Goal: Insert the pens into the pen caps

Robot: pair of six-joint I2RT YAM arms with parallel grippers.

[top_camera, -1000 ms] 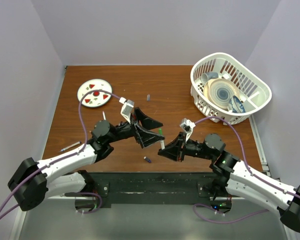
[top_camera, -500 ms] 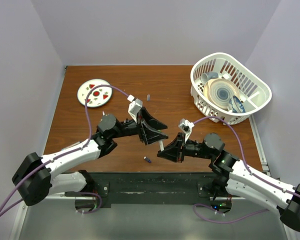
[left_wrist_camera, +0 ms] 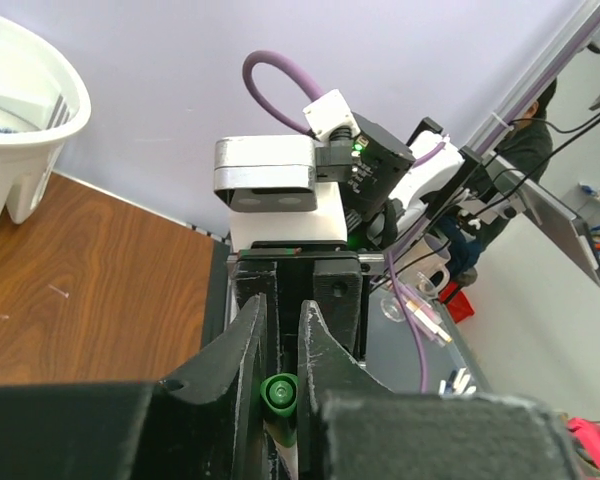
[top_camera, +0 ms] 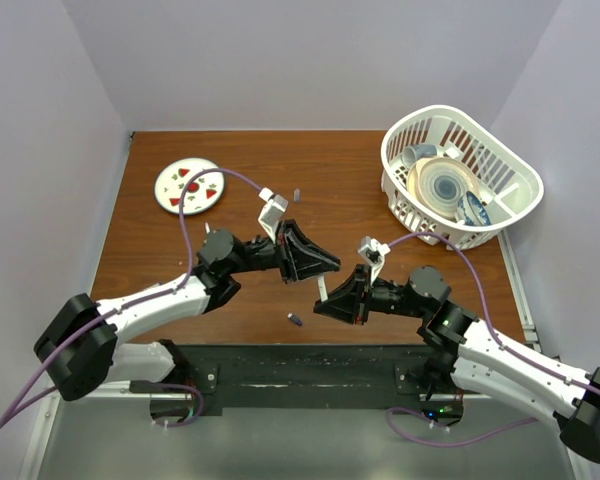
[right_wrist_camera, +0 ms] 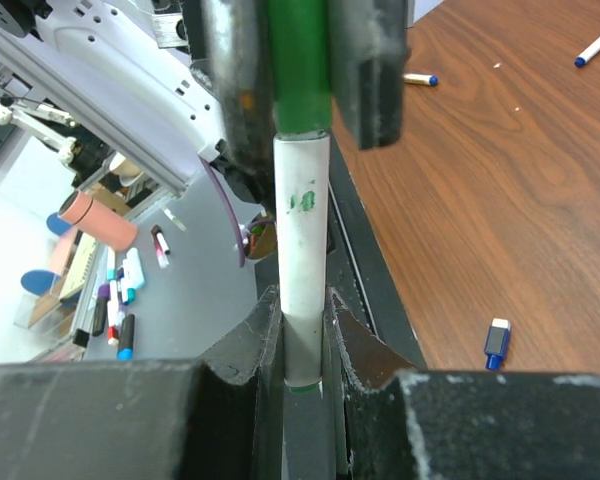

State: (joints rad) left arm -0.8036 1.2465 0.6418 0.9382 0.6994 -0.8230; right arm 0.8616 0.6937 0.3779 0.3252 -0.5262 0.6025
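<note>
Basket (top_camera: 442,108) sits at the far right corner, dishes (top_camera: 442,187) stacked inside. Mid-worktop, towards the near edge, left pincer (top_camera: 325,264) clamps the green cap (left_wrist_camera: 278,391), right pincer (right_wrist_camera: 302,330) grips the pen (right_wrist_camera: 302,260), and pen meets cap end to end. Blue cap (top_camera: 295,320) lies loose below.

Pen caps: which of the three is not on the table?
The green cap, clamped in the left gripper, touching the pen; the blue cap and the dark cap lie on the table.
</note>
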